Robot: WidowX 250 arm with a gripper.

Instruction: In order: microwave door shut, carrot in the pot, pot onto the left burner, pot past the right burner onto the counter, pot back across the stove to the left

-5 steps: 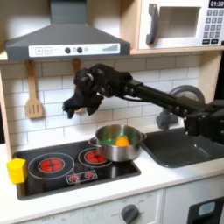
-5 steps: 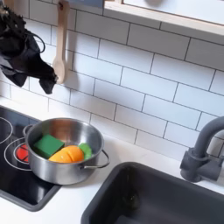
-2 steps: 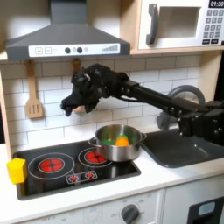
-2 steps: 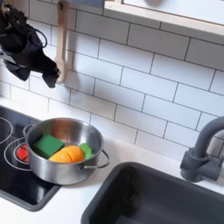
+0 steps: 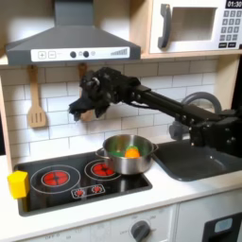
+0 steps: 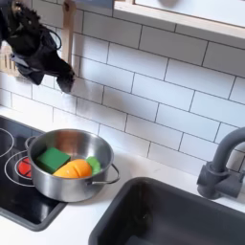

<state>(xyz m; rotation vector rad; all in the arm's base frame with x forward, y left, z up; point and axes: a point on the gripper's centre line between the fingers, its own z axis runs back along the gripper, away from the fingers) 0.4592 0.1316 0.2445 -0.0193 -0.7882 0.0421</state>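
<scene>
The microwave door [image 5: 189, 26] at the top right of the first exterior view is shut, its grey handle on its left side. The steel pot [image 5: 128, 154] [image 6: 65, 165] stands beside the right burner of the black stove [image 5: 47, 191]. Inside it lie the orange carrot [image 5: 132, 152] [image 6: 74, 169] and a green piece. My gripper [image 5: 85, 112] [image 6: 63, 82] hangs in the air above and to the left of the pot, in front of the tiled wall. It looks open, with nothing between its fingers. The pale counter [image 5: 194, 191] runs around the stove.
A yellow block [image 5: 17, 182] sits at the stove's left edge. A wooden spatula [image 5: 36, 104] hangs on the wall left of the gripper. The dark sink [image 5: 203, 156] and its grey faucet [image 6: 220, 167] lie right of the pot. A range hood [image 5: 71, 43] overhangs the stove.
The gripper has risen a little and drifted right, toward the wall side, above the pot. The pot and the carrot in it have not moved.
</scene>
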